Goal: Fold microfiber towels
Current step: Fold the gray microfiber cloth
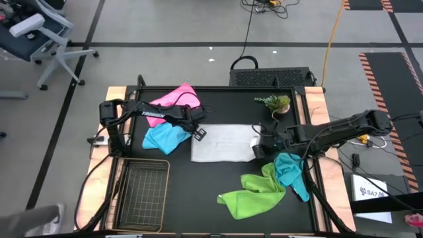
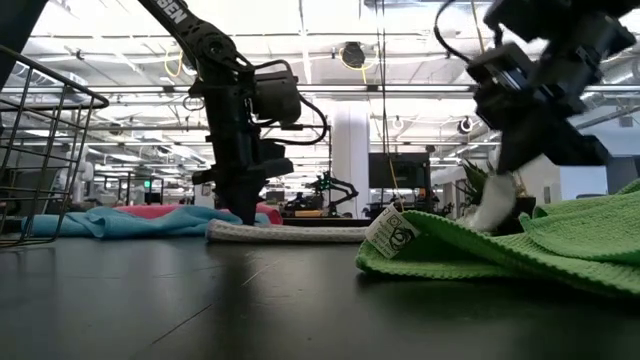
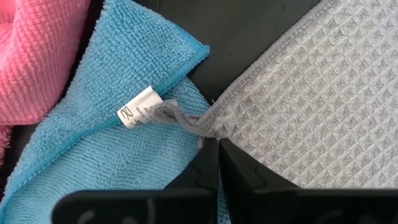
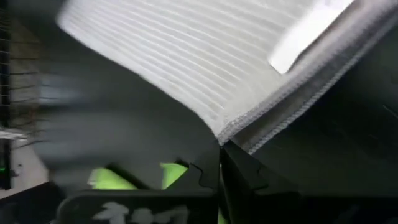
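Grey-white towel (image 1: 223,142) corners pinched by both tools.

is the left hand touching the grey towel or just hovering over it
Touching. The left wrist view shows the left hand pinched shut on the corner of the grey towel, with the cloth bunched at the fingertips.

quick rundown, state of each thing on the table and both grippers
grey-white towel: spread flat, pinched at two opposite corners
left gripper: shut on the grey-white towel's corner
right gripper: shut on its other corner, lifting it
light blue towel: crumpled
pink towel: crumpled
lime green towel: crumpled
teal towel: crumpled, lying partly on the lime green towel
wire basket: nothing in it
potted plant: upright
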